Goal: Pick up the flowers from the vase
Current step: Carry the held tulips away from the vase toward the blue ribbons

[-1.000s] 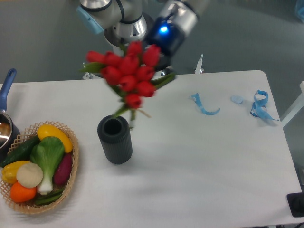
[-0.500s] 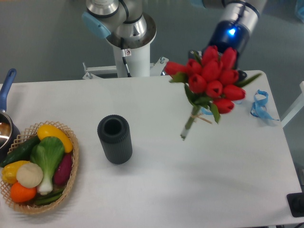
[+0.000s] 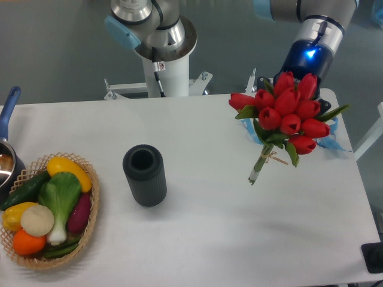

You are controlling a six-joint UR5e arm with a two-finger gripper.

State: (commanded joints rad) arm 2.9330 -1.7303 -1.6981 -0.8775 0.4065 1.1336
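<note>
Starting at the left edge, a blue-handled pot (image 3: 8, 156) sits beside a wicker basket (image 3: 90, 221) of vegetables. Further right, the vase (image 3: 145, 176) stands upright on the white table (image 3: 239, 239), its mouth empty. Well to its right, the flowers (image 3: 286, 116) hang tilted in the air above the table, stems pointing down-left. The gripper (image 3: 311, 89) is hidden behind the blooms, so its jaws cannot be made out.

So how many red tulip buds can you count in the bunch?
10 in the flowers, clustered at the right above the table, far from the vase: four upper, three middle, three lower. More may hide behind.
</note>
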